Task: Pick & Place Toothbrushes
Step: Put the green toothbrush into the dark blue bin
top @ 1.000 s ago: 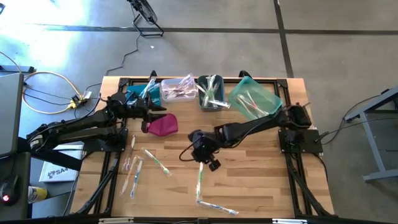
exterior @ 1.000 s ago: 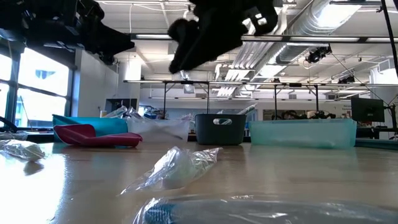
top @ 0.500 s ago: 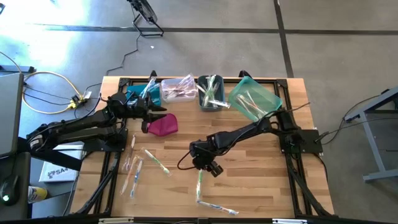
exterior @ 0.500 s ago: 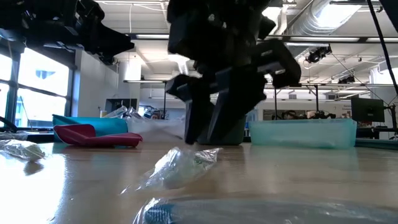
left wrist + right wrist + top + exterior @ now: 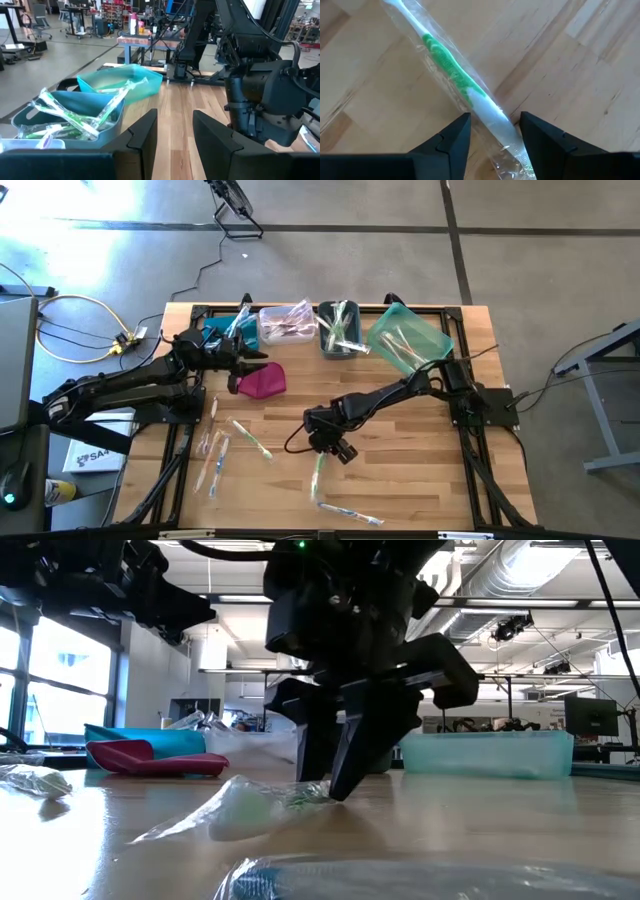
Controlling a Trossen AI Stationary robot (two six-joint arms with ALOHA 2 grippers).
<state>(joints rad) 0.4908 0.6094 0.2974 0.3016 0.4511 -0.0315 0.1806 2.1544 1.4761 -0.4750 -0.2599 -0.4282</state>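
The right gripper (image 5: 492,131), jaws spread, straddles a green-and-white toothbrush (image 5: 452,70) in clear wrap on the wooden tabletop (image 5: 580,60). Expect light, stiff, slippery; pinch mid-handle.

No text, label, brand, number or sign could be read anywhere in these views. A white sheet or box (image 5: 92,455) lay on the floor beside the left edge of the table (image 5: 400,480) and carried dark printed letters, but they were too small and too blurred to make out. The wrapped toothbrush (image 5: 462,92) with the green and white handle showed no legible printing on its clear wrapper. The shelves and benches in the room behind the table held coloured items whose markings could not be told.
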